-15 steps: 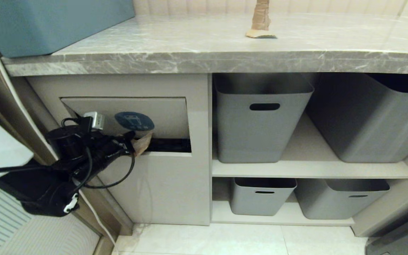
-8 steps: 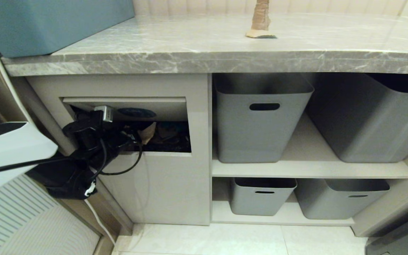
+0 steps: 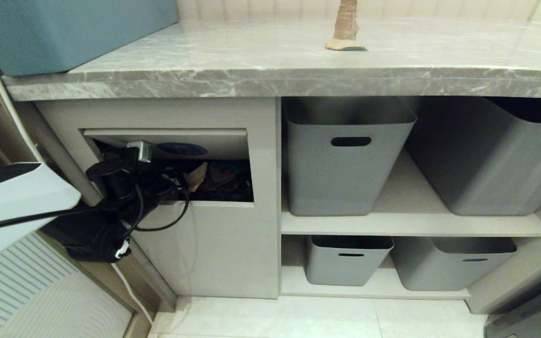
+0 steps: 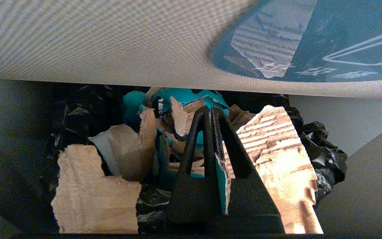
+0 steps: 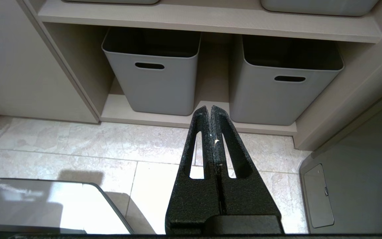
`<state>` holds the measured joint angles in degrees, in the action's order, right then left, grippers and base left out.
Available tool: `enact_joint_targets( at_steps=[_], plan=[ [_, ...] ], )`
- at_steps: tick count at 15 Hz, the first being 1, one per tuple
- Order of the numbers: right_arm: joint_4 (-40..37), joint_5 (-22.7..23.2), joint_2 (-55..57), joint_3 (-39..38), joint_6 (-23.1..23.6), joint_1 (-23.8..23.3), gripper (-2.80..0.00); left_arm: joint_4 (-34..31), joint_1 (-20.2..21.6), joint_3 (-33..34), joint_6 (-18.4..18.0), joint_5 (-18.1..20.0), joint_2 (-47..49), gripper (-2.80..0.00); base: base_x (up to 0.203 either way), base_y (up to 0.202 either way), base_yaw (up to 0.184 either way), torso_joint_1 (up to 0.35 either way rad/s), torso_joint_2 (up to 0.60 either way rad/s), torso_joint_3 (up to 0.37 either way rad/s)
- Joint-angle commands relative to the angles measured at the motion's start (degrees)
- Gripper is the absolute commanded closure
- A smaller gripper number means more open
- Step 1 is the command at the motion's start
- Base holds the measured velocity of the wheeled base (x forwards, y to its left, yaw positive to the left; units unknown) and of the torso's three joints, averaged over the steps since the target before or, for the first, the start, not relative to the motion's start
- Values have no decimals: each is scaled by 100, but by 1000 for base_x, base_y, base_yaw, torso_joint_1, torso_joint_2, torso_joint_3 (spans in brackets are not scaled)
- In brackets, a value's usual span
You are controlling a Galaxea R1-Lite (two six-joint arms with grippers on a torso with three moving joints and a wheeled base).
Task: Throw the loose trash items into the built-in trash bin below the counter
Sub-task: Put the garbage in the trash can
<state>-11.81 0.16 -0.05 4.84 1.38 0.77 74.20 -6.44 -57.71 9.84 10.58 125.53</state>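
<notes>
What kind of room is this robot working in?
Probably a kitchen or utility area in a home-style setting: a marble-patterned counter, a built-in trash bin in the cabinet below it, and grey storage tubs on open shelves over a tiled floor.

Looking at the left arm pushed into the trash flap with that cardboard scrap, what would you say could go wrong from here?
The left gripper is shut on the cardboard scrap under the pushed-in flap; pulling back unopened would probably drag it out again. The flap rests on the arm, so it may swing down and snag the gripper's cable as the arm backs out. Another scrap remains on the counter.
</notes>
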Motion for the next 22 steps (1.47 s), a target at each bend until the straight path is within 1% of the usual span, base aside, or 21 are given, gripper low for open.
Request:
enact_joint_targets(
  at_steps=[1,3,6,7,10,12,15,17,19,22],
  plan=[
    [-5,2,5,-1,3,2,0,44,2,-25,20,-64,-46,0,0,0,0,0,0,0],
    [-5,2,5,-1,3,2,0,33,2,-82,62,-223,-63,0,0,0,0,0,0,0],
    [-5,2,5,-1,3,2,0,20,2,-47,36,-223,-94,0,0,0,0,0,0,0],
    [-5,2,5,-1,3,2,0,-24,-7,-47,36,-232,-122,-280,0,0,0,0,0,0],
    [-5,2,5,-1,3,2,0,-46,-33,-38,79,-259,-196,-280,0,0,0,0,0,0],
    [-5,2,5,-1,3,2,0,-46,-42,33,123,-364,-239,-280,0,0,0,0,0,0],
    [-5,2,5,-1,3,2,0,-50,-80,390,124,-378,-439,-280,0,0,0,0,0,0],
    [-5,2,5,-1,3,2,0,-54,-203,932,125,-378,-764,-280,0,0,0,0,0,0],
    [-5,2,5,-1,3,2,0,-45,-302,1639,130,-364,-1360,-280,0,0,0,0,0,0],
    [-5,2,5,-1,3,2,0,-7,-343,2497,127,-363,-2181,-280,0,0,0,0,0,0]
  ],
)
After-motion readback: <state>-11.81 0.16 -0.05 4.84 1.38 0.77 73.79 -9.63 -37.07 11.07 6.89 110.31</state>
